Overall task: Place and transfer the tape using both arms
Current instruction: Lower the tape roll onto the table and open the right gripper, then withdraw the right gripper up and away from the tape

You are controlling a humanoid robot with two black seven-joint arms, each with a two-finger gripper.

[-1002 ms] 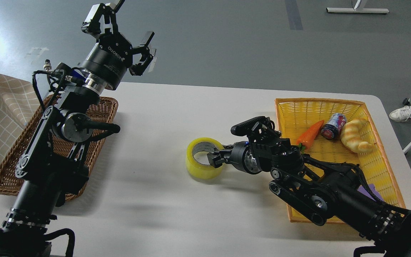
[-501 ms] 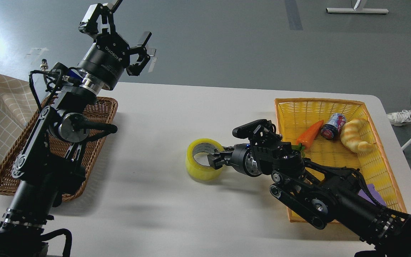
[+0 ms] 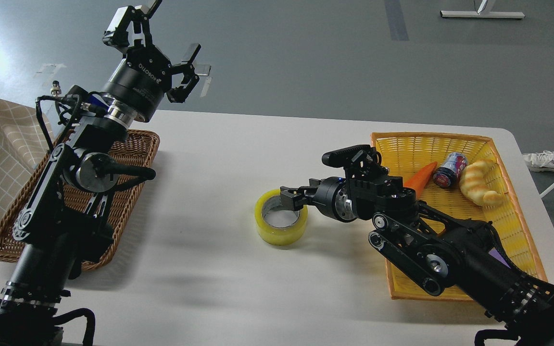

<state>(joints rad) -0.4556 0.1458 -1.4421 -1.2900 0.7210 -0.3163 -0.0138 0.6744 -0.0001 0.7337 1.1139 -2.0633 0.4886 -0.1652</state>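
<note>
The wide roll of translucent yellow packing tape [image 3: 281,217] lies flat on the white table [image 3: 219,158], near its centre. The right end effector [image 3: 290,197] sits at the roll's 1 o'clock rim; whether its fingers pinch the wall or merely overlap it cannot be told. The left end effector [image 3: 154,41] is raised at 10 o'clock, fingers spread, empty.

Hazards:
- A shallow bite on the thin wall may let the roll slip or tilt on lifting
- The smooth film offers little friction
- A misaligned handover may drop the roll short of the brown wicker tray [image 3: 135,144]
</note>
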